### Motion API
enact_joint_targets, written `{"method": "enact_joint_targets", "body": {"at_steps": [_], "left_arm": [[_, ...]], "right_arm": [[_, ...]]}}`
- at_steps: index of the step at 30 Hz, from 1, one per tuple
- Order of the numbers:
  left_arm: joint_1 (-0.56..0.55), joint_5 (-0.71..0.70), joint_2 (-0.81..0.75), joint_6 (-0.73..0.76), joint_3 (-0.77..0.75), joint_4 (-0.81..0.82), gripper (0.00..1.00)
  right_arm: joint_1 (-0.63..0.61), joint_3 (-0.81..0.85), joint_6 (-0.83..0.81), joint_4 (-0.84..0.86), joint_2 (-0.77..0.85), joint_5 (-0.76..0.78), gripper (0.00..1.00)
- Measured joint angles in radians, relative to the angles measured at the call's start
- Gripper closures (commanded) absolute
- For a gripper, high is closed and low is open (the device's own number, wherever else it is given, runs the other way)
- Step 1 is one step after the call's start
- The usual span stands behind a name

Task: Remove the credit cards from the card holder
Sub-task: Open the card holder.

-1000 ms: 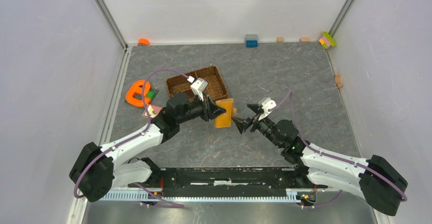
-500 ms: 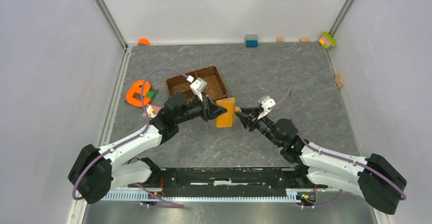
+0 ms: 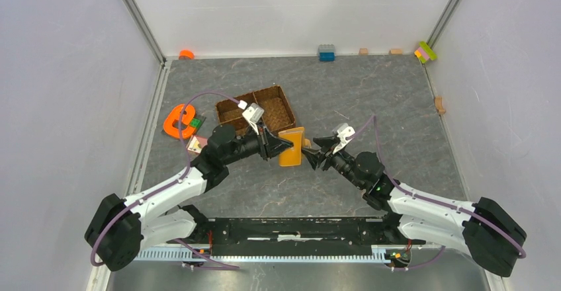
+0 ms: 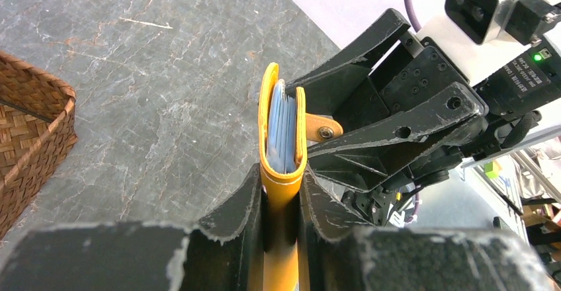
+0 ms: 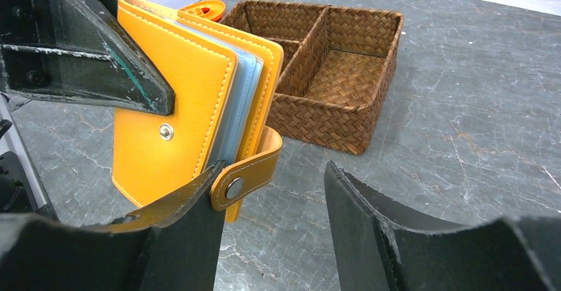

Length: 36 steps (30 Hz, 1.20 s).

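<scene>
My left gripper is shut on the side of the orange card holder and holds it upright above the table. In the left wrist view the holder stands between my fingers, its covers slightly apart with pale blue-grey lining inside. My right gripper is open just right of the holder. In the right wrist view the loose snap tab lies against my left finger, at the edge of the open gap. The credit cards are hidden in the lining.
A brown woven divided tray stands just behind the holder, also in the right wrist view. An orange e-shaped toy and a small block lie at the left. Toy bricks line the back wall.
My right gripper has partly closed at the holder's tab edge. My left arm has shifted slightly, still holding the holder.
</scene>
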<state>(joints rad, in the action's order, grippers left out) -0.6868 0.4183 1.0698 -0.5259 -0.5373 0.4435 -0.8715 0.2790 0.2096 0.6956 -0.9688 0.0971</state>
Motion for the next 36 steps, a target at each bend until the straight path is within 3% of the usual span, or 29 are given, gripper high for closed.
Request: {"method": "enact_joint_targets", "body": {"at_steps": [9,16,20,27,29,33,36], "left_arm": [[0.010,0.054,-0.011,-0.023,0.021,0.095,0.98],[0.014,0.115,-0.010,-0.039,0.035,0.180,0.98],[0.019,0.142,-0.010,-0.069,0.045,0.216,0.96],[0.026,0.137,-0.010,-0.086,0.049,0.239,0.49],[0.021,0.110,-0.010,-0.082,0.045,0.211,0.40],[0.009,-0.048,-0.009,-0.042,-0.006,0.003,0.31],[0.010,-0.131,0.008,-0.016,-0.045,-0.094,0.15]], "right_arm": [[0.077,-0.007,0.061,0.063,0.007,-0.169,0.41],[0.133,-0.036,0.131,0.178,0.005,-0.336,0.50],[0.146,-0.048,0.163,0.243,-0.013,-0.402,0.66],[0.154,-0.048,0.202,0.328,-0.047,-0.473,0.99],[0.148,-0.048,0.211,0.327,-0.047,-0.482,1.00],[0.143,-0.048,0.212,0.257,-0.047,-0.431,1.00],[0.143,-0.048,0.212,0.204,-0.048,-0.380,1.00]]}}
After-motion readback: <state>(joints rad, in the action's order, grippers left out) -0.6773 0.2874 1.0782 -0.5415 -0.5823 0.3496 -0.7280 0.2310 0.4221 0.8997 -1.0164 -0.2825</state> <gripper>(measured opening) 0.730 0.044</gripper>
